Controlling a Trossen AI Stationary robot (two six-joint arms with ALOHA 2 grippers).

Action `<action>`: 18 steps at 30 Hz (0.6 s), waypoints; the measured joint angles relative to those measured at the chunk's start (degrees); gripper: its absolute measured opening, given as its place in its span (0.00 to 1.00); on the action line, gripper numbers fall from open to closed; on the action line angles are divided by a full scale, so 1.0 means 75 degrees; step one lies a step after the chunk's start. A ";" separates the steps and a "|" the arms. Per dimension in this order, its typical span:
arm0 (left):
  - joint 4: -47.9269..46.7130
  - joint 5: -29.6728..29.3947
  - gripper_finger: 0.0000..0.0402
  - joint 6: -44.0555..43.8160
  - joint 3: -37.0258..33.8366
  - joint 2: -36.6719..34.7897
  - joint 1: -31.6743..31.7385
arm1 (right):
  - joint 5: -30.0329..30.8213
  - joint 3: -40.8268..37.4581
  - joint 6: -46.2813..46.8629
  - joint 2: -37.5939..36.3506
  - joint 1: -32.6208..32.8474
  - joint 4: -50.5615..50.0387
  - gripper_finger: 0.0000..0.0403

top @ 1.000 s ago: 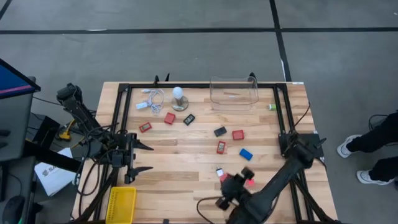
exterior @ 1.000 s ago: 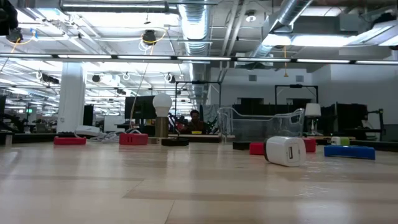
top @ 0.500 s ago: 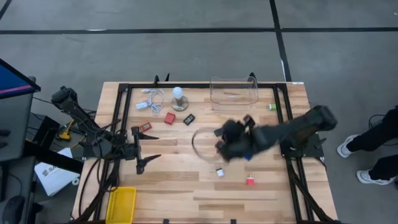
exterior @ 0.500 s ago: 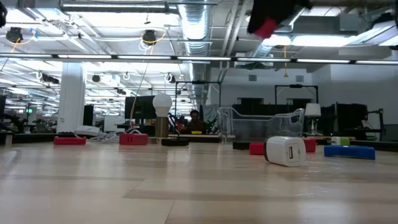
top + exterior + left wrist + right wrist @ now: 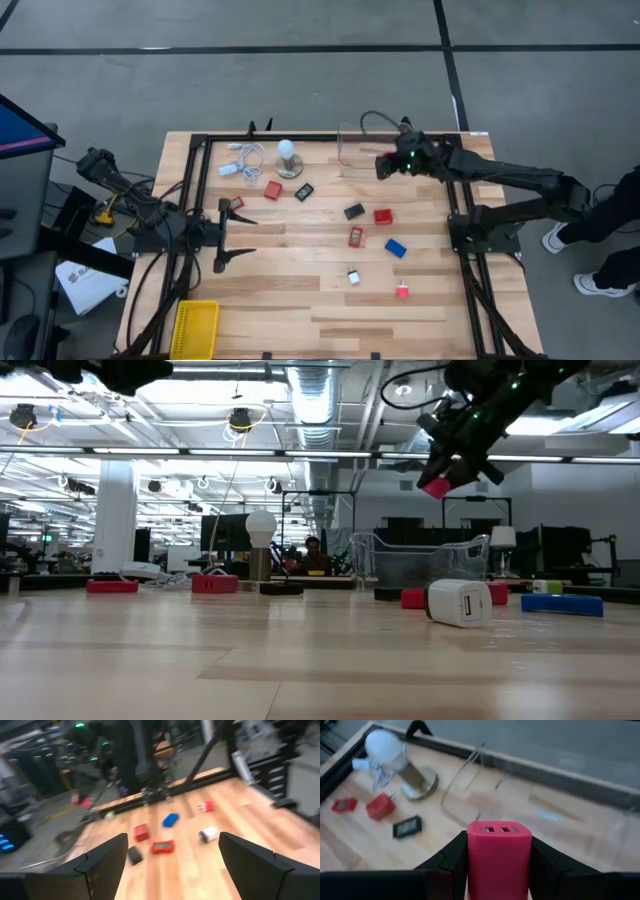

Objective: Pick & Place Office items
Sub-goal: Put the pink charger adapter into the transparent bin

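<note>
My right gripper is shut on a red block with two USB ports. It hangs high over the near wall of the clear bin at the table's far edge, and the low view shows the red block well above the bin. My left gripper waits open at the table's left side, above the wood. More small blocks lie flat on the table: red, red, red, black, blue, white. My right gripper pinches the red block between its two fingers, one on each of two opposite sides. The USB-port end sticks out past the fingertips. The fingers slant down from the table's right. The block is lifted clear, above the clear bin.
A white bulb on a round base and a white coiled cable stand at the far left. A black block, a small red block and a green one lie about. A yellow bin sits at the near-left corner.
My right gripper has moved from the table's near edge with the red block, crossed the middle of the table and swung to the far edge, over the clear bin. My left gripper has shifted a little toward the far edge, still open.
</note>
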 joint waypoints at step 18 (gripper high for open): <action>0.1523 0.4202 0.77 -0.1032 -0.1098 -0.0690 0.3439 | -0.0435 0.2942 0.0545 0.3551 -0.2092 -0.2699 0.35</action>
